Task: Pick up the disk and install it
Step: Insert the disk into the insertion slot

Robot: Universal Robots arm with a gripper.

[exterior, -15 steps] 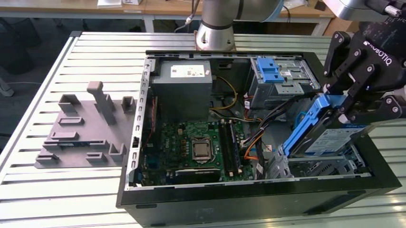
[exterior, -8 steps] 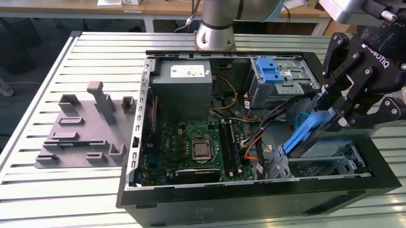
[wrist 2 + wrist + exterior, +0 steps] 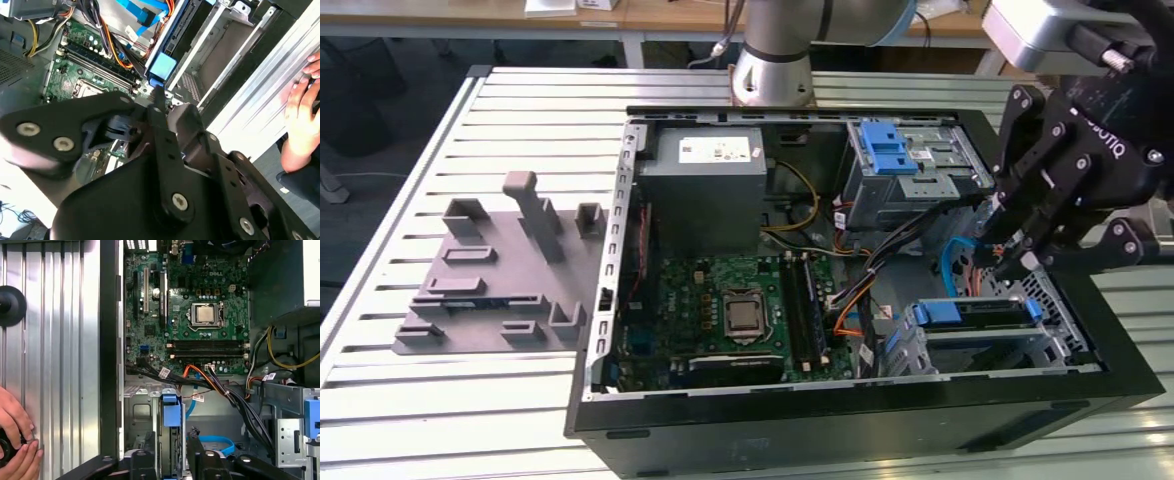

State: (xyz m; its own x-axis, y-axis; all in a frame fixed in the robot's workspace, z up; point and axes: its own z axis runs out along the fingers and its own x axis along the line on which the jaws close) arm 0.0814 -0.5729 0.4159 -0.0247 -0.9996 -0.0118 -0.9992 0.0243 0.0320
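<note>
The disk, silver with blue rails, lies seated in the drive bay at the near corner of the open computer case, on the exterior view's right. In the first wrist view I look at the disk edge-on, its blue tab uppermost in the metal bay. My gripper hangs a little above the bay and apart from the disk. Its fingers stand open with a gap between them, and the disk shows through that gap. The second wrist view has the gripper just short of the blue tab of the disk.
The motherboard, a grey power-supply box and a drive cage with a blue latch fill the case. Blue and orange cables run beside the bay. A grey fixture sits on the slatted table. A person's hand rests on the table near the case.
</note>
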